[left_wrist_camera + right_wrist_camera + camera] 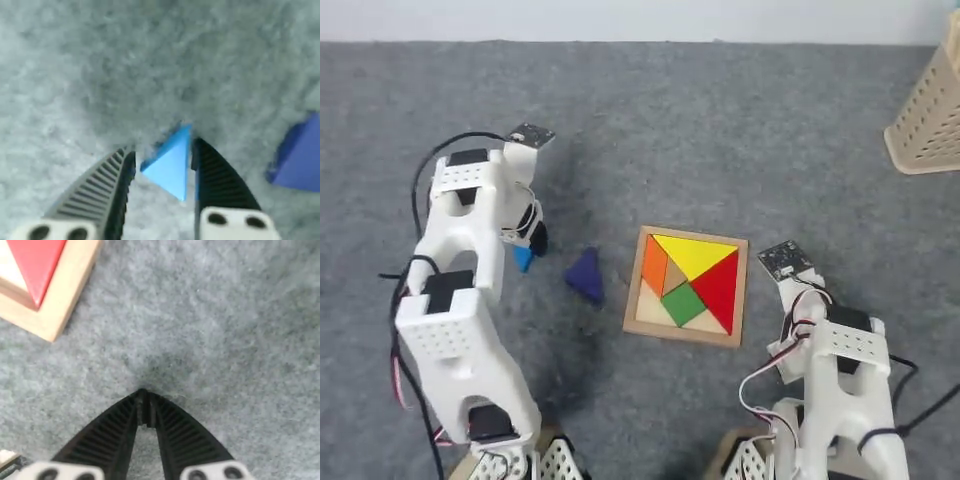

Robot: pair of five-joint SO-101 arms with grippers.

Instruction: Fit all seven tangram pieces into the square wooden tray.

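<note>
The left gripper has a light blue triangle between its part-open ribbed fingers, low over the grey felt table near its left edge. A dark blue triangle lies loose on the felt just beside it, between that gripper and the wooden tray. The tray sits mid-table with orange, yellow, red and green pieces inside. The right gripper, fingers pressed together and holding nothing, hangs beside the tray's near right corner. A beige perforated basket stands at the far right edge.
</note>
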